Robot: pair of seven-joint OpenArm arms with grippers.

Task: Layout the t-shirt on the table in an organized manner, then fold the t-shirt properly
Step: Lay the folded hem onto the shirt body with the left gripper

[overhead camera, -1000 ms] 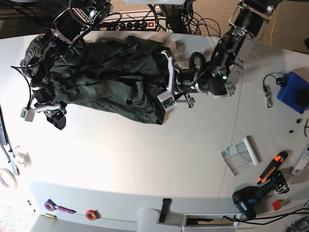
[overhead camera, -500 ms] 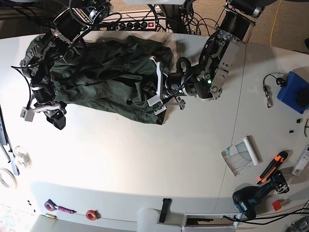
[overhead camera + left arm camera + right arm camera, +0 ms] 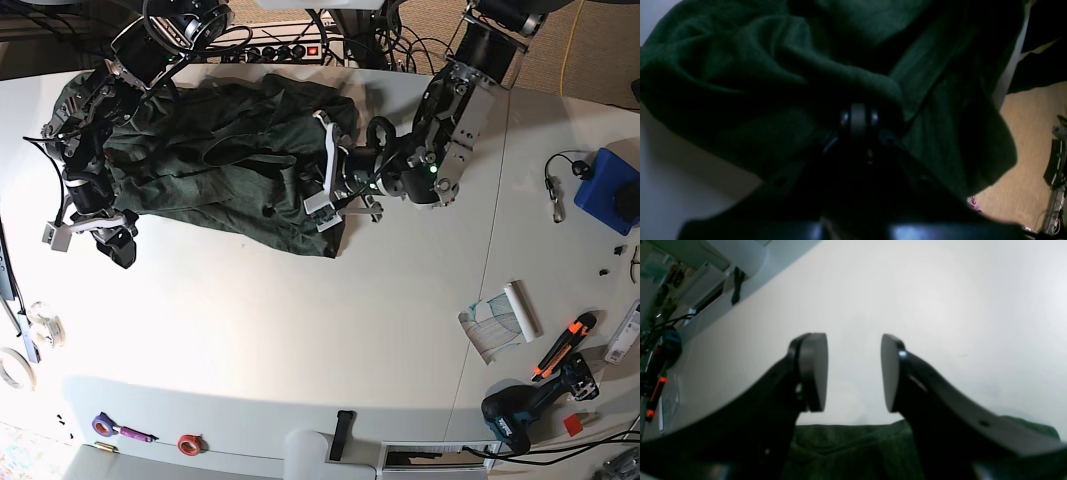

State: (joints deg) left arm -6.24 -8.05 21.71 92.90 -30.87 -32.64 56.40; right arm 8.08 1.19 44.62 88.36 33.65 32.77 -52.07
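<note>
A dark green t-shirt (image 3: 200, 160) lies crumpled on the far left part of the white table (image 3: 300, 330). My left gripper (image 3: 322, 190) sits on the shirt's right edge. In the left wrist view its fingertips (image 3: 857, 117) are pressed together, with a fold of the t-shirt (image 3: 740, 66) bunched over and around them. My right gripper (image 3: 105, 238) hovers at the shirt's lower left corner. In the right wrist view the right gripper (image 3: 852, 373) is open with nothing between the pads (image 3: 813, 373), bare table ahead, and t-shirt (image 3: 846, 446) cloth below it.
A paper roll (image 3: 500, 320), an orange-handled cutter (image 3: 565, 345) and a drill (image 3: 525, 415) lie at the right front. A blue box (image 3: 610, 190) stands at the right edge. Tape rolls (image 3: 15, 370) sit at the left edge. Cables and a power strip (image 3: 290, 50) run behind the shirt.
The left arm has moved slightly left over the shirt's right edge and is still moving. The right arm and the shirt's left side have not moved.
</note>
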